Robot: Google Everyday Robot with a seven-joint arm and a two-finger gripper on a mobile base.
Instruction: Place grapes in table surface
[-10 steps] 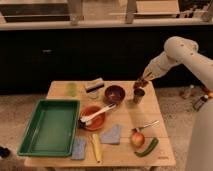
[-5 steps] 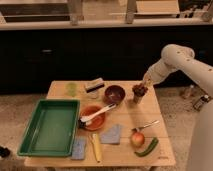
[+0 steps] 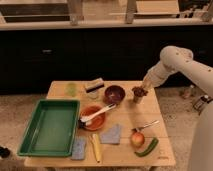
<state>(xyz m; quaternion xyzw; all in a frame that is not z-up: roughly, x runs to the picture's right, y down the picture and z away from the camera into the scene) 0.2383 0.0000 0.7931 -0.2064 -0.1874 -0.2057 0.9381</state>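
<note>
The grapes [image 3: 138,91], a small dark purple-red cluster, sit at the tip of my gripper [image 3: 138,95] over the far right part of the light wooden table surface [image 3: 162,145]. The gripper is shut on the grapes and holds them well above the wood, just over a small metal cup. The white arm [image 3: 172,62] reaches in from the right. The grapes are just right of the dark maroon bowl [image 3: 114,93].
A green tray [image 3: 50,125] fills the left side. An orange bowl with a white utensil [image 3: 94,117], a grey cloth [image 3: 111,135], a banana [image 3: 97,147], a red-yellow apple [image 3: 137,139], a green vegetable [image 3: 147,147], a sponge [image 3: 93,86] and a pale green cup [image 3: 72,89] lie around.
The gripper with the grapes has come down slightly towards the table at the far right. Nothing else has moved.
</note>
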